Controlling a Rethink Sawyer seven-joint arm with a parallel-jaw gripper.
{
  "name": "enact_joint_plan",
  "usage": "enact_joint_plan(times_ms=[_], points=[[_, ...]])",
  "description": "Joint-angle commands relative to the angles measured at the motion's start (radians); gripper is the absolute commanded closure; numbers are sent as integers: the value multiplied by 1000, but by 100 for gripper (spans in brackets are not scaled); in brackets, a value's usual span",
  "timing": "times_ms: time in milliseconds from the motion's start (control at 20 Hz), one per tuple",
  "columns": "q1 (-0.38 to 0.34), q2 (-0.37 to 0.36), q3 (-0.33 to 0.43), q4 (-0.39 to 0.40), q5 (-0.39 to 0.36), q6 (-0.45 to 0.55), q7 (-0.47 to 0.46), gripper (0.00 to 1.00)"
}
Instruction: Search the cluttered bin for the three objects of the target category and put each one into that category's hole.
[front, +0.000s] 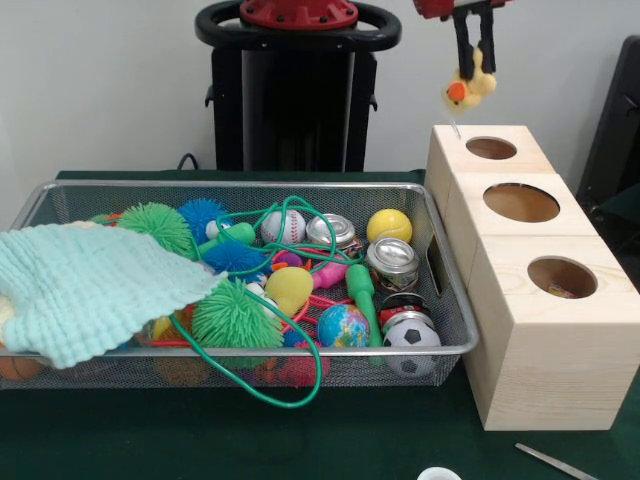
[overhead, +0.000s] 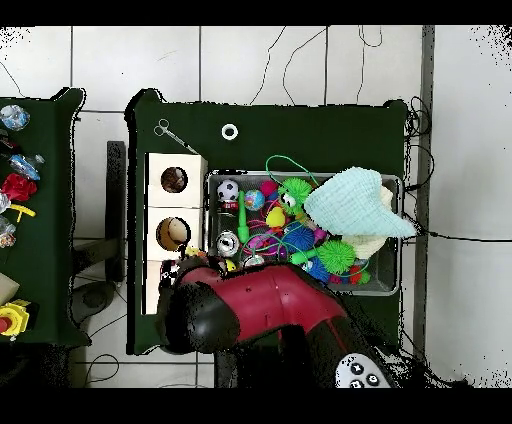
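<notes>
Gripper (front: 472, 62) at top right of the front view, closed on a yellow duck toy (front: 467, 86), wire-mesh bin (front: 452, 350) lower left, mid-sized hole (front: 561, 276) at right.

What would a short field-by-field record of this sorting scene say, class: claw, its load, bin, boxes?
claw: raised above the far wooden box, shut on a yellow toy
yellow toy: hangs in the air, with an orange part, above and just left of the far hole
wire bin: full of balls, spiky toys, cans and a green cord
cloth: pale green, draped over the bin's left end
wooden boxes: three in a row right of the bin, one round hole in each top
middle hole: the widest
</notes>
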Motion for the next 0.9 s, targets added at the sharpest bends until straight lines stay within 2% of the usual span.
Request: enact_joint_plan(times_ms=[50,400,550,750,900], points=[[98,56,-225,10,-53,52,256,100],[178,110,-330,19,-47,-38,238,100],[197,122,-352,28,-33,-67,223,100],[227,184,-375,-3,-44,-137,193,100],[268,236,-405,-35,-26,-189,206,100]])
